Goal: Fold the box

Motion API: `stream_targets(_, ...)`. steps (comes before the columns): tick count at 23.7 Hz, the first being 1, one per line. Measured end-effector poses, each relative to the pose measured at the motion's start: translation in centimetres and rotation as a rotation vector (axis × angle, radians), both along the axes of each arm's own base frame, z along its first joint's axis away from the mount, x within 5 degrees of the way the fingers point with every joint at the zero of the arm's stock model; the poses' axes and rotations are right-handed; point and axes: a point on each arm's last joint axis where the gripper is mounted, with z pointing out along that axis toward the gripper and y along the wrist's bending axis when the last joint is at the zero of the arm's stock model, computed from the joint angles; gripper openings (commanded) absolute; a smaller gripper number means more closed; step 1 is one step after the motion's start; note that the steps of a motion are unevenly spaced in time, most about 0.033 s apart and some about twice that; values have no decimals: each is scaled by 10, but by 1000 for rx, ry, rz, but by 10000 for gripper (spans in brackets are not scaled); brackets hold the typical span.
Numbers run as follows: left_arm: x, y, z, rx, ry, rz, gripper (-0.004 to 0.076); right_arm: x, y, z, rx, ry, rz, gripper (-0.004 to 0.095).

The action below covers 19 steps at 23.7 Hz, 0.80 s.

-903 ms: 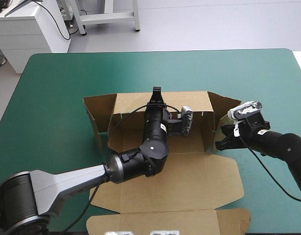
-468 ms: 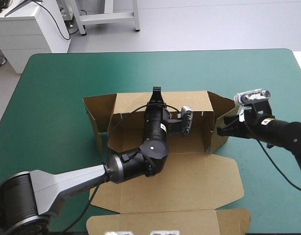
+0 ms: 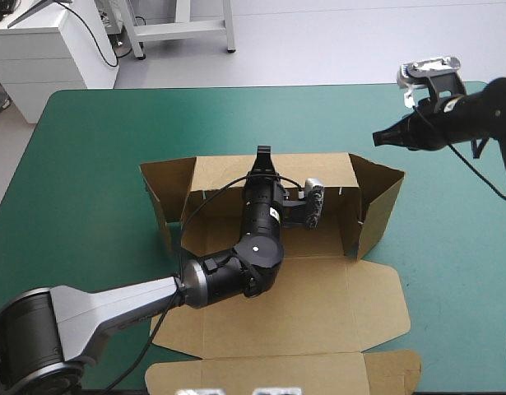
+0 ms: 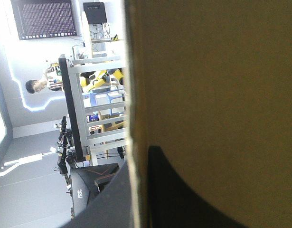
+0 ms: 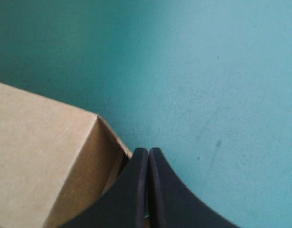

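The left gripper (image 3: 263, 156) pinches the back wall of the box (image 3: 318, 304): hold firm. The right gripper (image 3: 379, 138), fingers together and empty, should push the side wall beside them inward.

- At the near edge of the table (image 3: 88, 164), the high view cuts off the box (image 3: 318, 304).
- Its far wall blocks most of our left wrist view.

The box (image 3: 318, 296) lies at the middle of the surface (image 3: 96, 140), lid flat toward the near edge, walls raised behind. The left jaws reach across its floor to the back wall's rim. The right jaws hang beyond its far right corner, together.
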Motion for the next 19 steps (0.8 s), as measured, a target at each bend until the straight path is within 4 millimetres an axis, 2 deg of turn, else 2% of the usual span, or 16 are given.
stream_targets(5,0,0,0,0,0,0,-8,42,0,-14,-9,44,-20,-15)
stream_targets(10,0,0,0,0,0,0,-8,73,1,-49,-12,137,-26,-15)
stream_targets(11,0,0,0,-2,0,2,-8,82,3,-63,-5,175,-24,-15)
stream_targets(14,0,0,0,-10,0,6,-8,85,5,-81,19,236,-17,-16)
stream_targets(17,0,0,0,-12,0,8,-8,67,6,-106,7,326,36,-16)
stream_targets(19,0,0,0,-12,0,8,-8,52,7,-110,14,344,76,-16)
